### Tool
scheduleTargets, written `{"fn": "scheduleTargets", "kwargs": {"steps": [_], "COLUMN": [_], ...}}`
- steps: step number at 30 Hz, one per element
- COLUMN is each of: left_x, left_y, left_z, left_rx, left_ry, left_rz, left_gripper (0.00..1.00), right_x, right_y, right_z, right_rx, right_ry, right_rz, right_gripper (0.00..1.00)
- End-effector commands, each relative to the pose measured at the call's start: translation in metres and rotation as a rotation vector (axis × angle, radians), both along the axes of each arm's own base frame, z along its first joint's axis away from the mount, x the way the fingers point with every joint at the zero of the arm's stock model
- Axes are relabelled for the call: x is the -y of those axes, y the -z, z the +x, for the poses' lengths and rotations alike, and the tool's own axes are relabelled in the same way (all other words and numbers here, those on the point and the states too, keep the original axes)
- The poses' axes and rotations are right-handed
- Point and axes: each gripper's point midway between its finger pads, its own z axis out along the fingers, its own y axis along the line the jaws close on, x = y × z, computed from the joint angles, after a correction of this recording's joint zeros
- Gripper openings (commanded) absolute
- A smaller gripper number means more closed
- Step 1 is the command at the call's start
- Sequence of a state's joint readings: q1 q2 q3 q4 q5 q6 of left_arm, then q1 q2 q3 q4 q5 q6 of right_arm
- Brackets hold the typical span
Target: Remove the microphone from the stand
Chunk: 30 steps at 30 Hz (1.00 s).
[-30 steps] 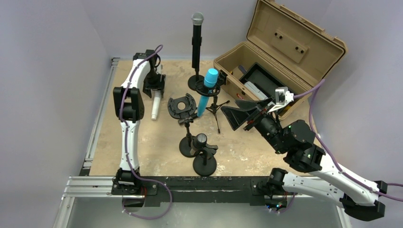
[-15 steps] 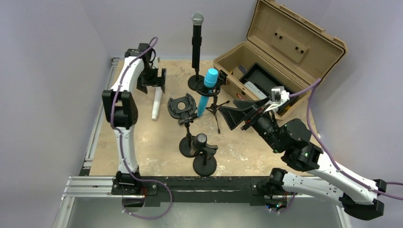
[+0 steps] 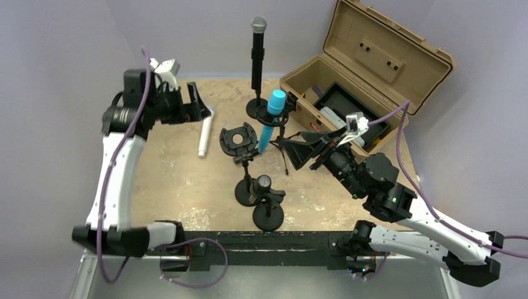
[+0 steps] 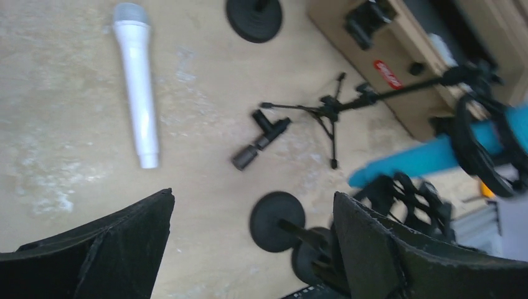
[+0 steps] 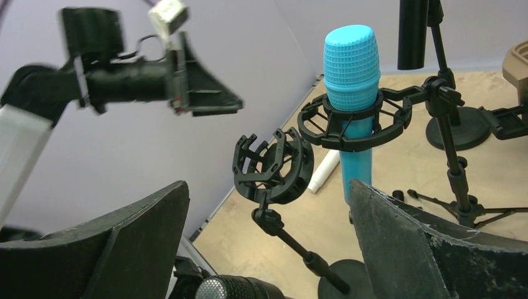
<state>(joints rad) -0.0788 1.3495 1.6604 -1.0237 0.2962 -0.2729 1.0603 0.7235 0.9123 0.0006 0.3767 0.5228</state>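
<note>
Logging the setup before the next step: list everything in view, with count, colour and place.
white microphone: 1, white, lying on the table's left side.
blue microphone: 1, blue, upright in the tripod stand's shock mount.
tall black microphone: 1, black with grey head, upright on a stand at the back.
low black microphone: 1, black, on a round-base stand at the front.
empty shock mount: 1, black, on a round-base stand, centre.
loose black fitting: 1, black, lying on the table by the tripod.
case: 1, tan, open, back right.
table: 1, sandy.
left gripper: 1, black, open, raised at back left.
right gripper: 1, black, open, facing the blue microphone.
</note>
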Motion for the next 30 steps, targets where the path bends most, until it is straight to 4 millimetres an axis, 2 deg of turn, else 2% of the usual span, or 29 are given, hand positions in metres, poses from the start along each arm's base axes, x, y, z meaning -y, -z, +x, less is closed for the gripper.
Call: {"fn": "scheduleTargets", "kwargs": {"steps": [1,5,9,14,16,20,23,27,30], "left_x": [0.043,0.06,0.072,0.079,0.085,0.089,0.095,0.095,0.085], "left_y": [-0.037,-0.039,-0.029,-0.043,-0.05,-0.057,-0.053,-0.04,-0.029], "left_z": [-0.051,-0.1,-0.14,-0.2,-0.217,-0.224,-0.22,-0.203,-0.185], "left_rx": [0.161,0.223,0.26,0.404,0.415,0.457,0.424,0.364,0.3], "left_ry": [0.152,0.23,0.319,0.492,0.563,0.593,0.595,0.519,0.357], "left_rz": [-0.282,-0.421,-0.529,-0.524,-0.513,-0.496,-0.488,-0.419,-0.401], "left_gripper": [0.98,1.0,1.0,0.98,0.96,0.94,0.92,0.86,0.85], "right_x": [-0.002,-0.005,-0.011,-0.015,-0.013,-0.017,-0.024,-0.033,-0.038], "right_y": [-0.008,-0.015,-0.007,0.002,0.009,0.022,0.026,0.027,0.029], "right_z": [0.002,-0.002,-0.006,-0.017,-0.022,-0.028,-0.03,-0.025,-0.021], "right_rx": [0.024,0.039,0.042,0.042,0.029,0.015,0.006,-0.019,-0.034], "right_ry": [0.004,-0.022,-0.058,-0.124,-0.146,-0.192,-0.217,-0.217,-0.21], "right_rz": [-0.003,0.016,-0.009,-0.04,-0.059,-0.101,-0.118,-0.128,-0.129], "right_gripper": [0.99,0.99,0.99,0.99,0.99,0.99,0.99,0.99,0.99]}}
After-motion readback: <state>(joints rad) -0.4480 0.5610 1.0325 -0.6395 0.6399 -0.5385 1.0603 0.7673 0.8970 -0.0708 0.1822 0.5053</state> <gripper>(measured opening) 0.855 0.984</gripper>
